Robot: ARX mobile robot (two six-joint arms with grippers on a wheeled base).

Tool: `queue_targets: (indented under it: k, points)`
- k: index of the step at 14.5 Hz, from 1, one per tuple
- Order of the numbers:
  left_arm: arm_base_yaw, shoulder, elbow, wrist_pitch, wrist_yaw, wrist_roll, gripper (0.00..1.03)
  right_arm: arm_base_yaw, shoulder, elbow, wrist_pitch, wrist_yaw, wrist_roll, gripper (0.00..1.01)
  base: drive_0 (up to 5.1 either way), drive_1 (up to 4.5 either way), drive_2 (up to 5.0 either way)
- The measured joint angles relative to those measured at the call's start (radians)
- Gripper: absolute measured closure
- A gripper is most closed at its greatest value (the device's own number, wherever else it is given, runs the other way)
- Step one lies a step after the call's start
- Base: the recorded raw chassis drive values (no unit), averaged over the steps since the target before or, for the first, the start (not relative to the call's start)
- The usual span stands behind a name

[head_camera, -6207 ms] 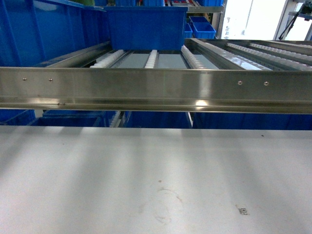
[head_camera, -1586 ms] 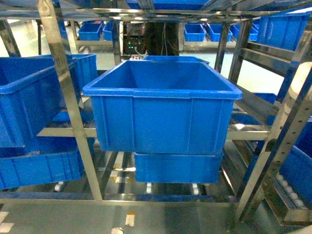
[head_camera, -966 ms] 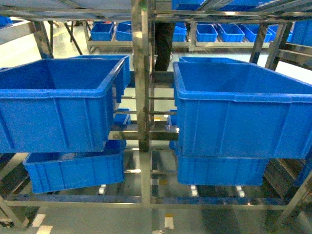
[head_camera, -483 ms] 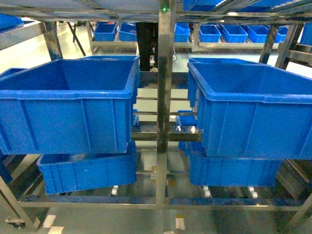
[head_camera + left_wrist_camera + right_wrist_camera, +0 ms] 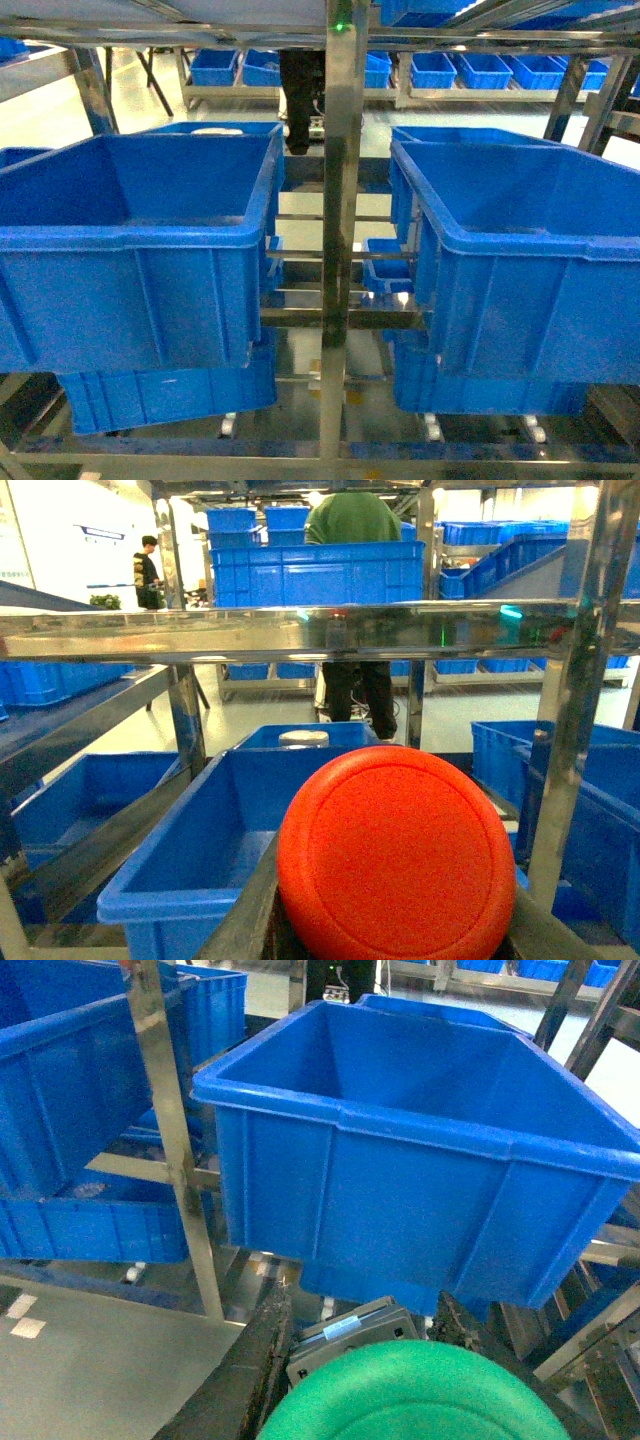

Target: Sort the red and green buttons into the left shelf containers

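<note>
In the left wrist view a red button [image 5: 395, 855] with a wide matte cap fills the lower middle, and my left gripper [image 5: 395, 885] is shut on it, its dark fingers [image 5: 245, 920] on either side. Beyond it lies a deep blue container [image 5: 150, 905], open and seemingly bare inside. My right gripper [image 5: 365, 1310] is shut on a green button [image 5: 415, 1400] whose grey base [image 5: 345, 1340] points at a large blue container [image 5: 400, 1120]. The head view has a left container [image 5: 130, 238] and a right container [image 5: 520, 240] side by side. Neither gripper shows there.
A steel upright post [image 5: 340, 250] stands between the two bins, and more blue bins [image 5: 170, 395] sit on the lower level. A steel shelf beam [image 5: 300, 630] crosses above the left gripper. A person in green [image 5: 352, 520] stands behind the rack. Another post [image 5: 175, 1150] rises left of the right-hand bin.
The head view first faced a table and roller rack, then swung to the bin shelf. Over the last second it closed in, so both bins look larger.
</note>
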Motion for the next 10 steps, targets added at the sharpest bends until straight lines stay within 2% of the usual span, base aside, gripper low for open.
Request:
queue_targets:
  k: [8,10]
  points:
    - [0.000,0.004,0.000,0.003,0.000,0.000,0.78,0.000,0.001,0.000,-0.002,0.000,0.000,0.67,-0.1,4.19,-4.3]
    - [0.000,0.008,0.000,-0.002,0.000,0.000,0.78,0.000,0.002,0.000,-0.002,0.000,0.000,0.67,0.0,0.00,0.0]
